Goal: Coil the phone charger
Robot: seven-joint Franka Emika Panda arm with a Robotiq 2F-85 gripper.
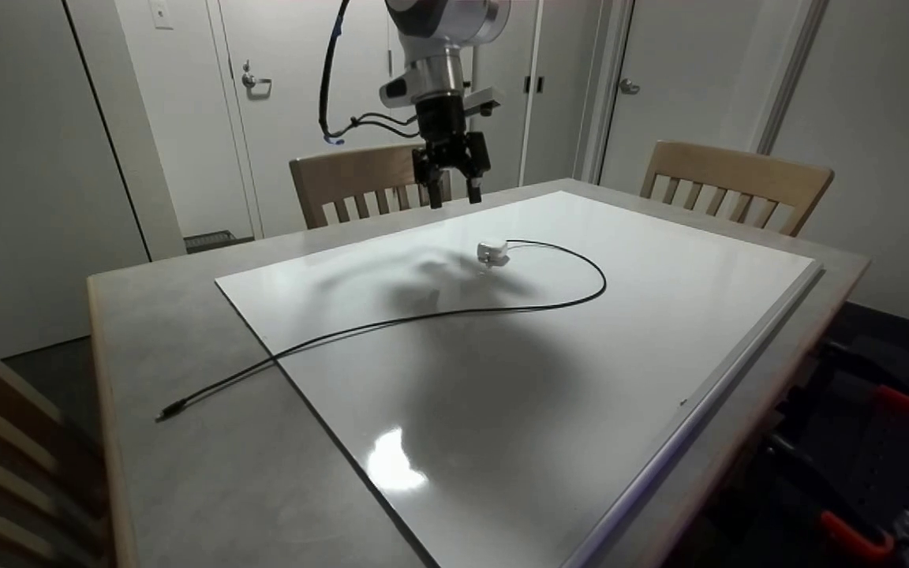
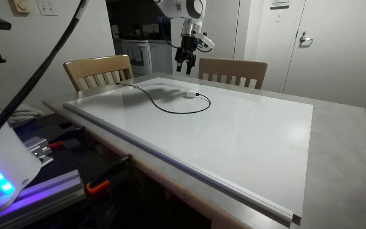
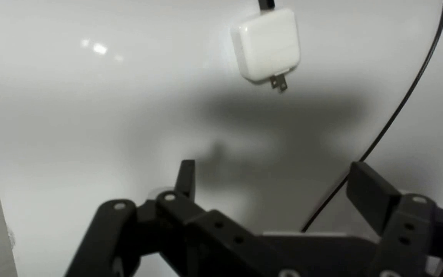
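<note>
The phone charger is a thin black cable point(image 1: 454, 313) with a white power adapter point(image 1: 491, 252) at one end. The cable makes one wide open curve on the white board. Its small black plug point(image 1: 174, 408) lies past the board's edge on the bare table. The adapter point(image 2: 191, 93) and cable point(image 2: 179, 113) also show in an exterior view. My gripper point(image 1: 455, 197) is open and empty, held well above the board point(image 2: 184, 70). In the wrist view the adapter point(image 3: 269, 44) lies ahead of the fingers point(image 3: 271, 163), prongs toward them. The cable point(image 3: 406, 95) passes below the right finger.
A glossy white board point(image 1: 581, 379) covers much of the grey table point(image 1: 210, 489). A raised rail point(image 2: 176, 162) runs along one board edge. Wooden chairs point(image 1: 738, 173) stand around the table. A clamp with an orange handle point(image 2: 98, 187) is near the robot's base point(image 2: 8, 152).
</note>
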